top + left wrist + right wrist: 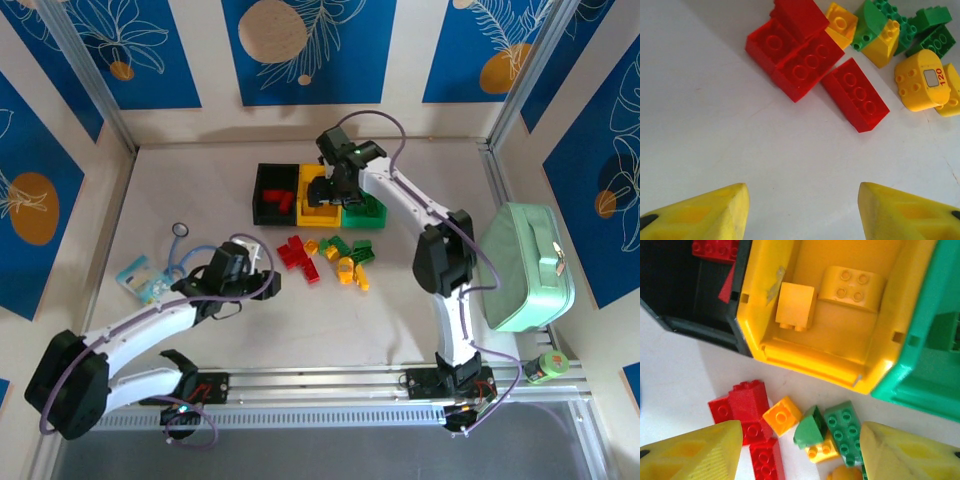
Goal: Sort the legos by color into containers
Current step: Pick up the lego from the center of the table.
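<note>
Where everything rests, bench: a pale flat bench [330, 335], with both arms bolted at its near edge.
Case: a large mint-green zip case [525, 265] lies at the right edge, well apart from the bricks.
Right arm: the white-and-black right arm [400, 195] reaches to the far middle. The yellow-padded right jaws are released, with nothing between them, above the near rim of the yellow bin [805, 357].
Left arm: the matching left arm [150, 325] stretches toward the pile. The left jaws are released and empty, low over bare bench, short of the loose red bricks [805, 65].
Containers: three joined open plastic containers [262, 212] stand in a row, with the black bin [685, 300] on the left, the yellow bin in the middle and the green bin [925, 365] on the right.
Sorted: red pieces [715, 247] lie in the black bin, and two yellow bricks [796, 305] in the yellow bin.
Loose legos: small red, yellow and green studded plastic legos [325, 260] sit heaped on the bench, just on the near side of the bins.
Smallest: a rounded yellow piece [920, 80] printed 120 lies beside green ones.
</note>
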Controlling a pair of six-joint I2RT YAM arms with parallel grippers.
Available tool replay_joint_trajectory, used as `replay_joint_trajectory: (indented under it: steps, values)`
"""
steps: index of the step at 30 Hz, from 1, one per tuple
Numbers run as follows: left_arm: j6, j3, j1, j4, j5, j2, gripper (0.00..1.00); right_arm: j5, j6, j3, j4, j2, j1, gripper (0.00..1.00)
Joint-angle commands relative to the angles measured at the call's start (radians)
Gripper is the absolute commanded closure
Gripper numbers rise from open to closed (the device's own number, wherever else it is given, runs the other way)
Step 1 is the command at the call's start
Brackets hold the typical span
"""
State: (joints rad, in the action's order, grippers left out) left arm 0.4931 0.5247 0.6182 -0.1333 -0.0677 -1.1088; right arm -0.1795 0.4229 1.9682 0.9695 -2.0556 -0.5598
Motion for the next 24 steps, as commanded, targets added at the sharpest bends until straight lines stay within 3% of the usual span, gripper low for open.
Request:
replay_joint_trajectory:
  steps: [1, 12, 24]
  values:
    - [0.005, 0.052, 0.027, 0.027, 0.028, -0.038, 0.39, -0.008, 0.027, -0.100, -0.081, 0.110, -0.009, 0.36]
    - [0.039, 0.219, 0.072, -0.007, 0.036, -0.248, 0.35, -0.023, 0.071, -0.373, -0.174, 0.291, 0.004, 0.37]
    - [0.166, 0.451, 0.177, -0.128, 0.154, -0.528, 0.37, -0.006, 0.102, -0.533, -0.244, 0.387, 0.044, 0.37]
